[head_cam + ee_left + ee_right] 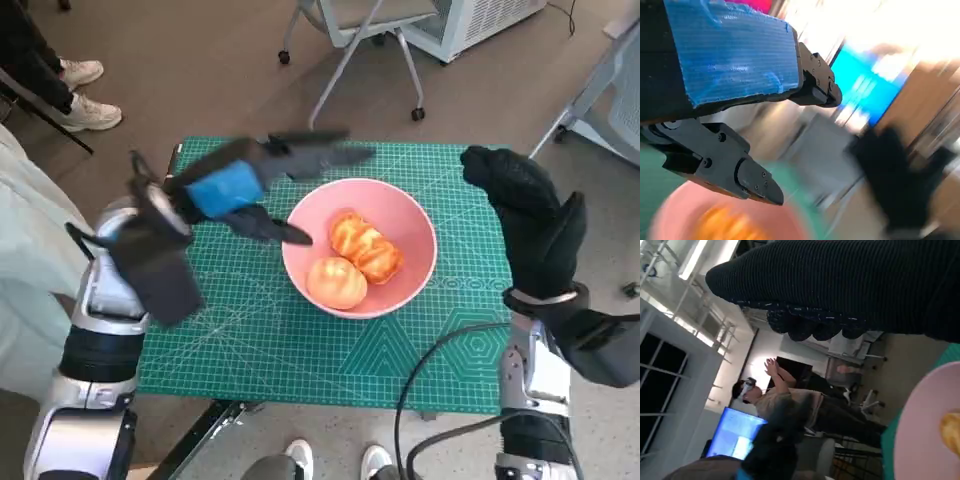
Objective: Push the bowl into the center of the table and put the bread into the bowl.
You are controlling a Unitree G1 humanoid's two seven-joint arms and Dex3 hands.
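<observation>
Robot forearms rise either side of a green cutting mat (pixel 300 350) covering the surface. Its left hand (pixel 255 185) hovers beside the pink bowl (pixel 415 225), fingers spread, holding nothing; its gloved right hand (pixel 530 225) also hangs free. Golden bread (pixel 350 262) already sits in the roughly centred bowl, so both steps appear done; only retreat seems left.

The head view looks steeply down on the table (pixel 300 350); both close wrist views share the bowl (pixel 415 225).

Green cutting mat (pixel 300 345), wheeled chair (pixel 360 40), person's white shoes (pixel 85 95)
</observation>
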